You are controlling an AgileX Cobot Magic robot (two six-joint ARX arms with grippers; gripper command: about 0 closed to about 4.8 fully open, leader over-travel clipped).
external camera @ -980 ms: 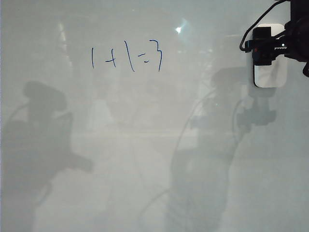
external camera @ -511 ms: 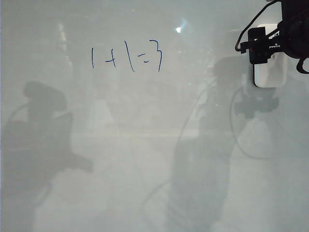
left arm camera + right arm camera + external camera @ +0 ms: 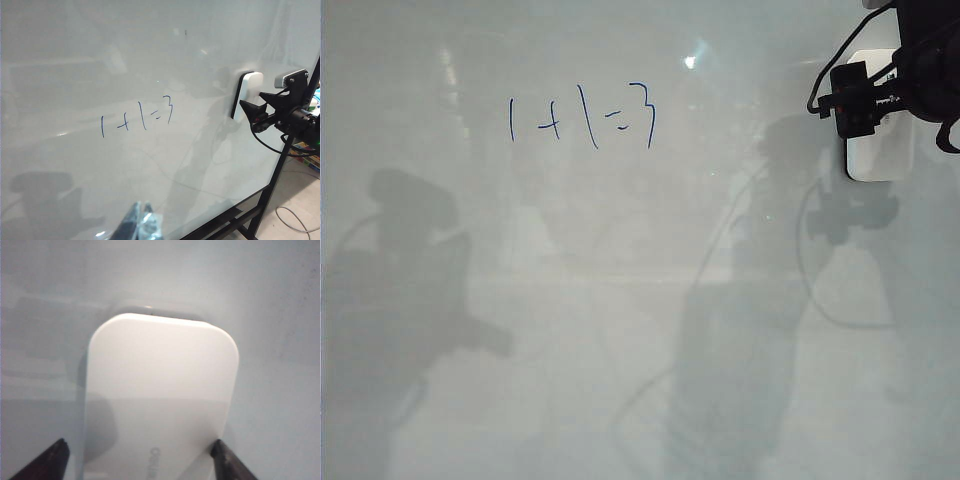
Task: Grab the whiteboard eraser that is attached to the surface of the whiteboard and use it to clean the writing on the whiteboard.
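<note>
Now the right gripper is straddling the whiteboard eraser, jaws apart; left gripper's jaws are sitting together

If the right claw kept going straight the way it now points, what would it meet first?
Most likely the whiteboard eraser. The right claw points at it, open, a fingertip on either side of the block, which sits on the whiteboard. Whether the tips already touch it is unclear. The left claw stays low, away.

A black metal stand props the board, cables trailing on the floor beside it
</note>
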